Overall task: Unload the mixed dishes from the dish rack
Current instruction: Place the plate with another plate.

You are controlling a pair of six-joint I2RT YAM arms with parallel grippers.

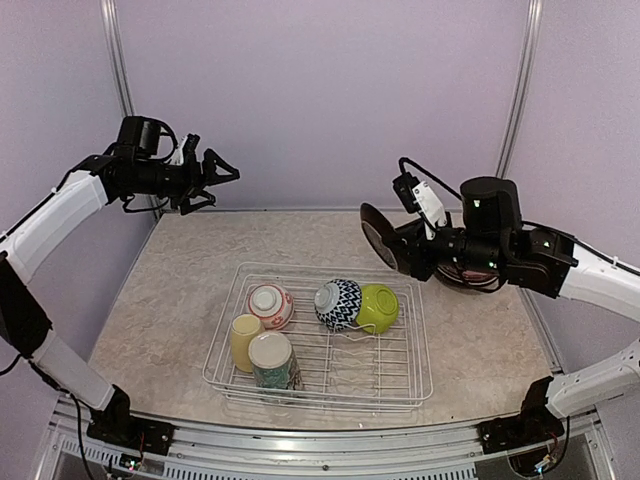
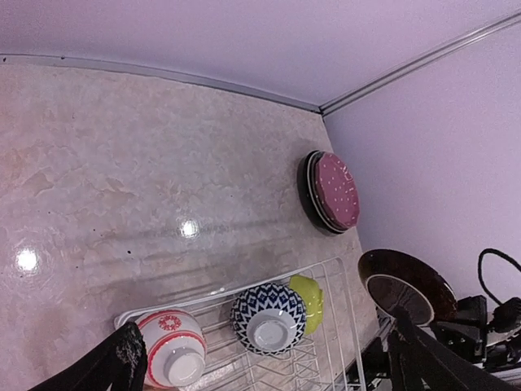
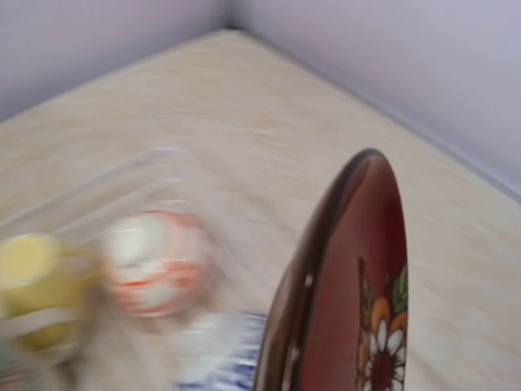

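The pale marbled surface (image 1: pixel 170 290) carried the wire dish rack (image 1: pixel 350 393) near its front middle. Beyond the rack's far right corner, a stack of plates (image 2: pixel 332 191) with a maroon one uppermost lay on it, close to the right wall.

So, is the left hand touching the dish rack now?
Apart. The top view shows the left hand open and raised by the back wall, well away from the dish rack. The left wrist view looks down on the rack from afar.
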